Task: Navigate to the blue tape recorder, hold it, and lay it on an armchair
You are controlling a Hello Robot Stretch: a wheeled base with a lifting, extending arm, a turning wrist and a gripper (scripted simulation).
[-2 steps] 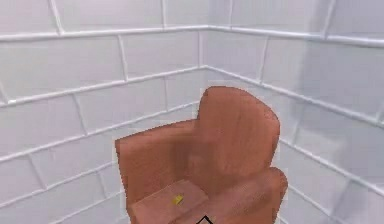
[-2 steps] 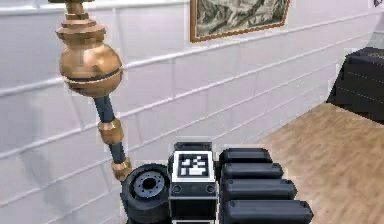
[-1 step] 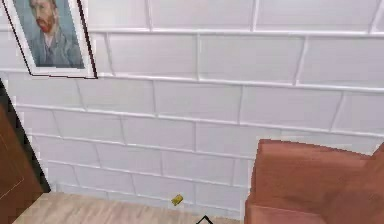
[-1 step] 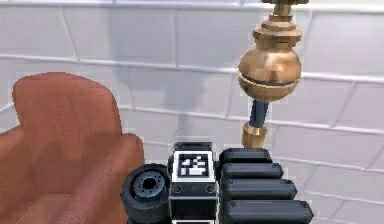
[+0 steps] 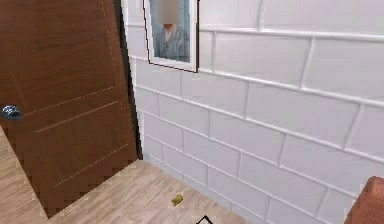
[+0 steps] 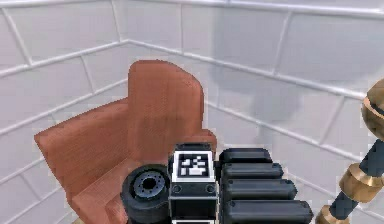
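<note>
Since the arm points at the armchair but I honestly can't tell whether the jaws have the blue tape recorder or where it is, I'd reach well over the seat and come down low so it lands flat.

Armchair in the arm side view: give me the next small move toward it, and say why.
Probably extend the arm a little outward, carrying the gripper deeper over the brown armchair. It stands straight out from the arm, in the tiled corner, and the gripper shows low against its seat front. Whether the gripper holds anything cannot be told.
</note>
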